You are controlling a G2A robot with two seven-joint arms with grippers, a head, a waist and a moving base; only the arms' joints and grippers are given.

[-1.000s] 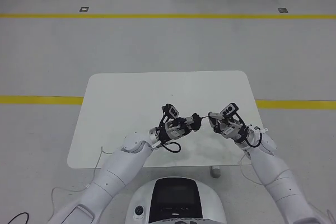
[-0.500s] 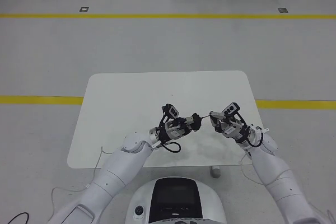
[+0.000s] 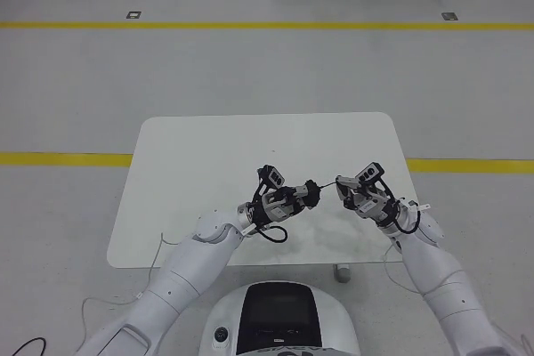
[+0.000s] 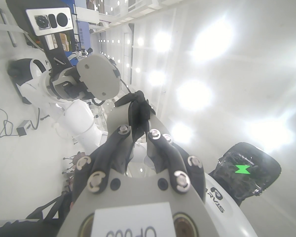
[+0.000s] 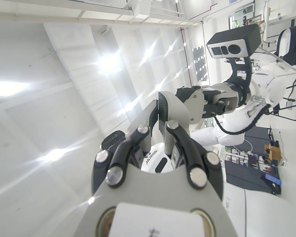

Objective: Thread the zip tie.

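Left gripper (image 3: 310, 193), right gripper (image 3: 342, 186): fingers clamped on zip tie (image 3: 326, 184) ends; slight misalignment (tail flexes) could miss the head slot.

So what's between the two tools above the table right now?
A thin dark zip tie spans the gap from the left tool to the right tool, seen in the top view; nothing else lies between.

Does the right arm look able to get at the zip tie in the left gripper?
Likely yes: the zip tie stretches from the left gripper to the right gripper, both above the table, nothing between them. The right one seems shut on its far end.
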